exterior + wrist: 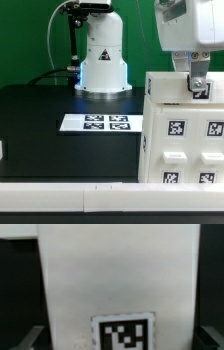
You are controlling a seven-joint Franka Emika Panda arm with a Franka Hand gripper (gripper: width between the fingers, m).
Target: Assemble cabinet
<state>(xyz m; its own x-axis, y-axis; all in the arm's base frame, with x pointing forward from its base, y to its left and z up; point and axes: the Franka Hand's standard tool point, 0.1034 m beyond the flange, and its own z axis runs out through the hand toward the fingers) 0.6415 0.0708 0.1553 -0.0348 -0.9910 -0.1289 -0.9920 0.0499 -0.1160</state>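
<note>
We see the cabinet (185, 130), a large white box with black-and-white tags on its faces, standing on the black table (40, 130) at about four o'clock in the exterior view, close to the camera. It already looks like one joined block, with drawer-like pieces seated in its front, so we judge the build well along; what remains we cannot tell, as no loose parts show. The tool (199, 88) comes down from one o'clock onto the cabinet's top edge. In the wrist view its fingers (30, 339) stand apart on either side of a tall white panel bearing a tag (126, 332); whether they press it or only straddle it we cannot tell. At nine o'clock from the cabinet lies the marker board (95, 123), flat. Behind it, at twelve o'clock, stands the white robot base (102, 62). Nothing appears to block the tool.
</note>
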